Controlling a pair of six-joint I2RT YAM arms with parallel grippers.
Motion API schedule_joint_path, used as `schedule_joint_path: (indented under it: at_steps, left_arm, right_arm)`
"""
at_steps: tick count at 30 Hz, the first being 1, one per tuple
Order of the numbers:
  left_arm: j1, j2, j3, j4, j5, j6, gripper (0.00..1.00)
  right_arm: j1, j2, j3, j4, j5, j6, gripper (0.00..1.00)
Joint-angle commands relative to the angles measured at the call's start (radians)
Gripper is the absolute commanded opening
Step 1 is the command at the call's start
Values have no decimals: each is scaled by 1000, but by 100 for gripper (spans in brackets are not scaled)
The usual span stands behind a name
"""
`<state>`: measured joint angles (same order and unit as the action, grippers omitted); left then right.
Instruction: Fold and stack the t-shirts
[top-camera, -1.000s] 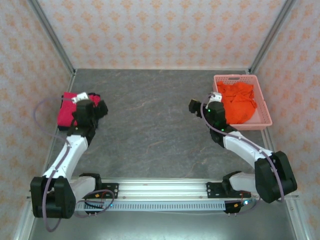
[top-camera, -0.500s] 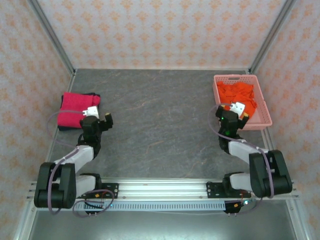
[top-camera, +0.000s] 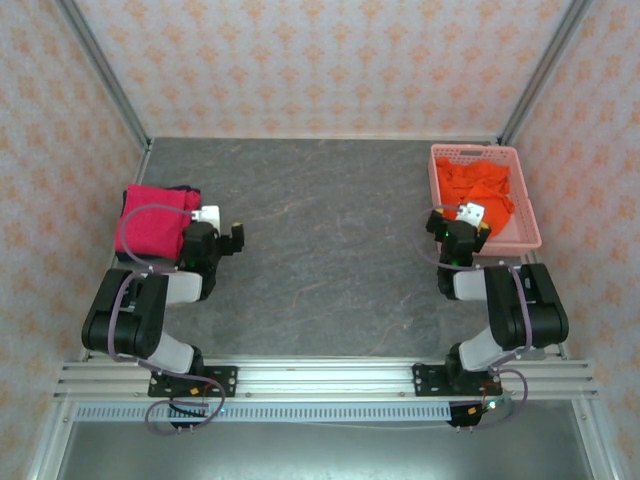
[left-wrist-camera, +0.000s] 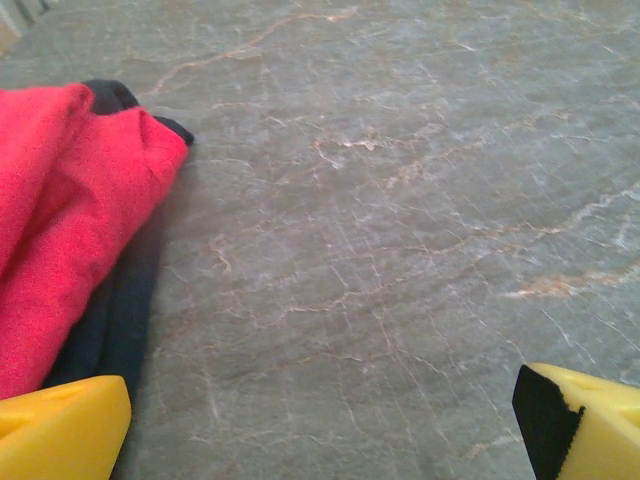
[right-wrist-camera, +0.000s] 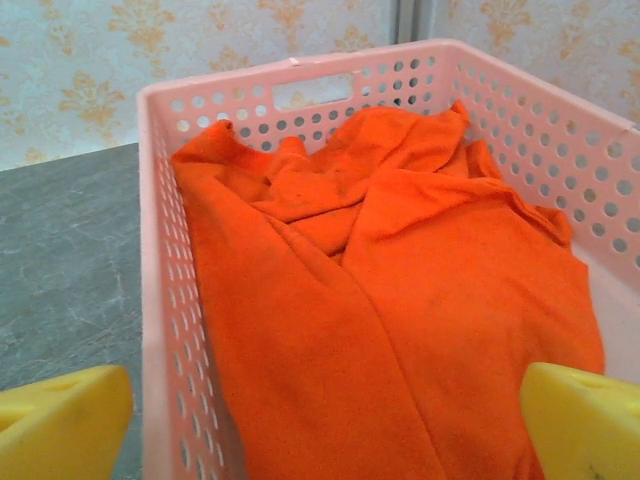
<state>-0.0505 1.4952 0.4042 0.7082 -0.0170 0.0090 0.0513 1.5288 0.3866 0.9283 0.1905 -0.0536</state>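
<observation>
Orange t-shirt fills the basket ahead of my spread right claw; crimson t-shirt lies beside my spread left claw

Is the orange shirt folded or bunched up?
Bunched up: the orange shirt lies crumpled in loose creases inside the basket.

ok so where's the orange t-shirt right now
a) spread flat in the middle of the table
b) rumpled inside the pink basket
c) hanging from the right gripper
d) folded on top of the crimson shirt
b: the orange t-shirt lies rumpled and unfolded inside the pale pink lattice basket.
</observation>
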Motion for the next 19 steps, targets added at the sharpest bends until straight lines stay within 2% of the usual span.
schedule_joint_path:
  at_steps: [1, 19]
  left_arm:
    - [5, 2, 27, 27, -62, 9, 100]
    - [5, 3, 27, 26, -60, 9, 100]
  right_arm:
    - [-5, 19, 4, -45, -52, 20, 99]
    - [-5, 15, -10, -25, -16, 32, 99]
